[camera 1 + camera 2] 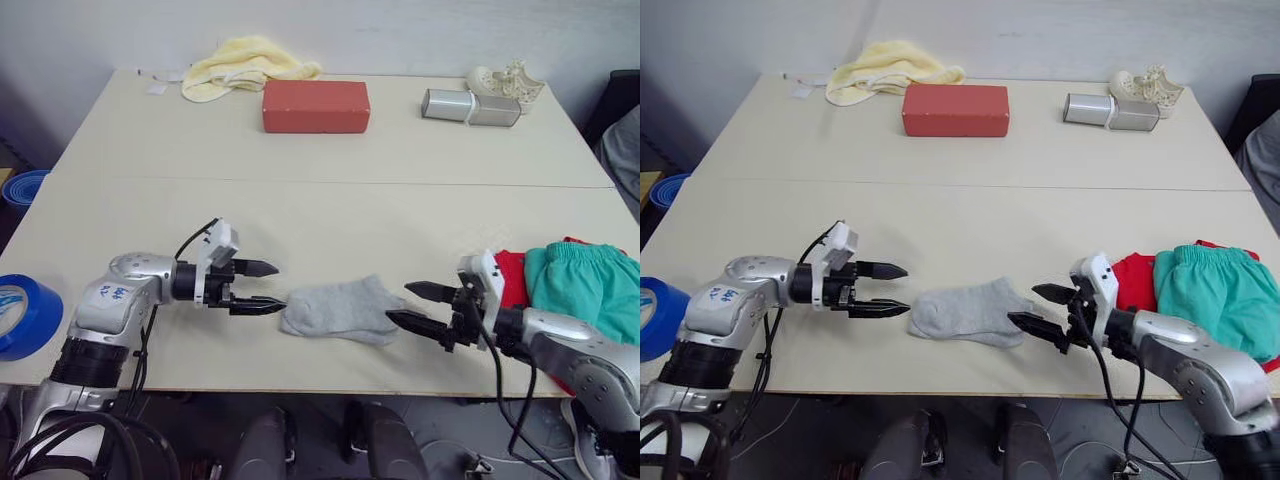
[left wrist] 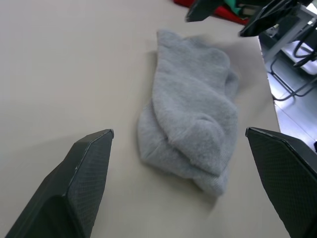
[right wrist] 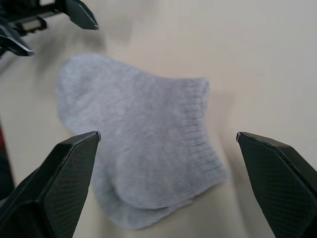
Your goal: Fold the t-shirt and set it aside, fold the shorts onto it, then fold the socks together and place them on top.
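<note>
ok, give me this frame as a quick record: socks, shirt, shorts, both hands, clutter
socks: grey, stacked flat near the table's front edge, between both hands
t-shirt: red, folded, at robot's right
shorts: teal, lying on the t-shirt
left hand: open, at the socks' left end, holding nothing
right hand: open, at the socks' right end, holding nothing
clutter: yellow towel, red box, silver case along the far edge; blue tape roll at robot's left
</note>
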Controlling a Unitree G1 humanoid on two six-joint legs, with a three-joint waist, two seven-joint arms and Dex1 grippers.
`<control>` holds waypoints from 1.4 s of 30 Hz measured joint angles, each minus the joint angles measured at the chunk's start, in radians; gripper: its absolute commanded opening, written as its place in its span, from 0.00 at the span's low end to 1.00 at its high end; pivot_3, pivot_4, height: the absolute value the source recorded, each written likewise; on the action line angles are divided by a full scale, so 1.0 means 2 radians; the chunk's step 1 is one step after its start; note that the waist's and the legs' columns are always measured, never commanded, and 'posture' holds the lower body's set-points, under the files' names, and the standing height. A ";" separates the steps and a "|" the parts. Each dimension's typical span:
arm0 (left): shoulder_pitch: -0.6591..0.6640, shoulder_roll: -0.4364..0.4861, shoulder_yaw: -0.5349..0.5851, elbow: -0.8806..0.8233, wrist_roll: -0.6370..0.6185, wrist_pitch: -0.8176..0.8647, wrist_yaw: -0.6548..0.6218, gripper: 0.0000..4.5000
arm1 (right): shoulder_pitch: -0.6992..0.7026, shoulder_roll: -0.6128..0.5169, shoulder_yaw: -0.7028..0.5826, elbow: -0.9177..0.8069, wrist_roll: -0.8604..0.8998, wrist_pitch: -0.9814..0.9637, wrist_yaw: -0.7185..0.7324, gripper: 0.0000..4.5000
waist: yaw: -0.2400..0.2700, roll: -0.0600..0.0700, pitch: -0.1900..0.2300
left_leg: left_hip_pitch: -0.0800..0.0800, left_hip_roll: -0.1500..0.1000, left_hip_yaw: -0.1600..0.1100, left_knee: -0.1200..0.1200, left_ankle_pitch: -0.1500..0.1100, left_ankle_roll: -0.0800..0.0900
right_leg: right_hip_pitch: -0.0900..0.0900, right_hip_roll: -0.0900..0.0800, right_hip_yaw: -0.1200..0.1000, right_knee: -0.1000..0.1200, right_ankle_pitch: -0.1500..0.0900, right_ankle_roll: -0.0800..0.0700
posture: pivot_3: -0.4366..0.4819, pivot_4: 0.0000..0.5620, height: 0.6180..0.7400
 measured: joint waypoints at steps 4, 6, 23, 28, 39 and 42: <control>-0.001 -0.003 -0.014 -0.001 0.005 0.009 0.006 1.00 | -0.008 0.009 0.012 0.014 -0.027 0.006 0.003 1.00 | -0.001 0.000 0.000 | 0.000 0.000 0.000 0.000 0.000 0.000 | 0.000 0.000 0.000 0.000 0.000 0.000 | 0.48 0.27 1.00; -0.001 -0.004 -0.014 -0.001 0.005 0.009 0.013 1.00 | -0.008 0.017 0.012 0.015 -0.030 0.006 0.009 1.00 | -0.001 0.000 0.000 | 0.000 0.000 0.000 0.000 0.000 0.000 | 0.000 0.000 0.000 0.000 0.000 0.000 | 0.48 0.27 1.00; 0.006 -0.005 -0.021 -0.006 0.006 0.008 0.018 0.72 | -0.006 0.038 0.011 0.021 -0.074 -0.005 0.028 0.86 | -0.001 0.000 0.000 | 0.000 0.000 0.000 0.000 0.000 0.000 | 0.000 0.000 0.000 0.000 0.000 0.000 | 0.48 0.27 1.00; 0.006 -0.005 -0.023 -0.008 0.007 0.008 0.019 0.37 | -0.004 0.043 0.011 0.022 -0.082 -0.005 0.033 0.49 | -0.001 0.000 0.000 | 0.000 0.000 0.000 0.000 0.000 0.000 | 0.000 0.000 0.000 0.000 0.000 0.000 | 0.48 0.27 1.00; 0.006 -0.007 -0.022 -0.023 0.007 -0.010 0.018 0.00 | 0.009 0.046 0.009 0.018 -0.106 -0.040 0.052 0.01 | -0.001 0.000 0.000 | 0.000 0.000 0.000 0.000 0.000 0.000 | 0.000 0.000 0.000 0.000 0.000 0.000 | 0.48 0.27 1.00; 0.006 -0.009 -0.020 -0.023 0.005 -0.015 0.017 0.00 | 0.016 0.046 0.001 0.010 -0.109 -0.042 0.053 0.01 | -0.001 0.000 0.000 | 0.000 0.000 0.000 0.000 0.000 0.000 | 0.000 0.000 0.000 0.000 0.000 0.000 | 0.48 0.27 1.00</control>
